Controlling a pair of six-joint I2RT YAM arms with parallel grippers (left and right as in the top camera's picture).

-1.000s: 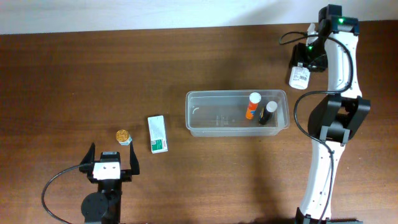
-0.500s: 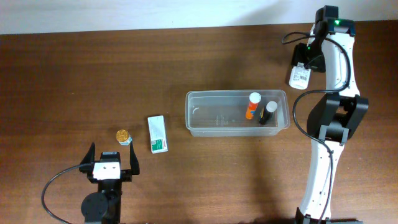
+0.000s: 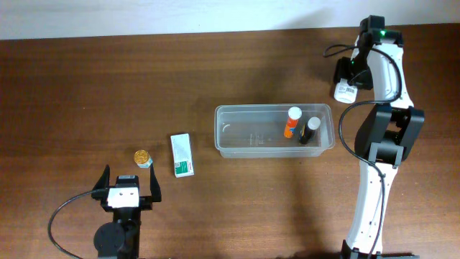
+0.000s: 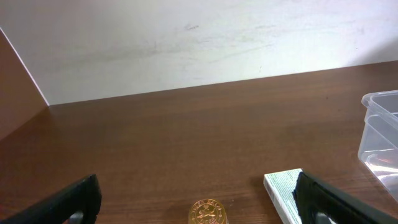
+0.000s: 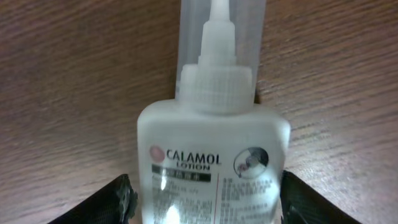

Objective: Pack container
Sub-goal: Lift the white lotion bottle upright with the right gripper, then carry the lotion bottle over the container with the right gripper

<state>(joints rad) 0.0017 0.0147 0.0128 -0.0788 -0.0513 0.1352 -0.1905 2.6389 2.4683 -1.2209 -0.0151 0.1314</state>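
Right wrist view shows the right claw [image 5: 205,194] part open around a white Calamol lotion bottle's body, probably to grip it so it can go lengthwise into the container [image 3: 244,138]. Overhead, that arm reaches to the far right of the table [image 3: 108,86], wrist beyond the container, which sits mid-table holding an orange bottle [image 3: 290,124] and a black bottle [image 3: 309,131]. The left claw [image 3: 129,185] rests spread near the front edge.

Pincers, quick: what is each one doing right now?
Left pincer: open, empty.
Right pincer: part open around the white plastic Calamol lotion bottle.
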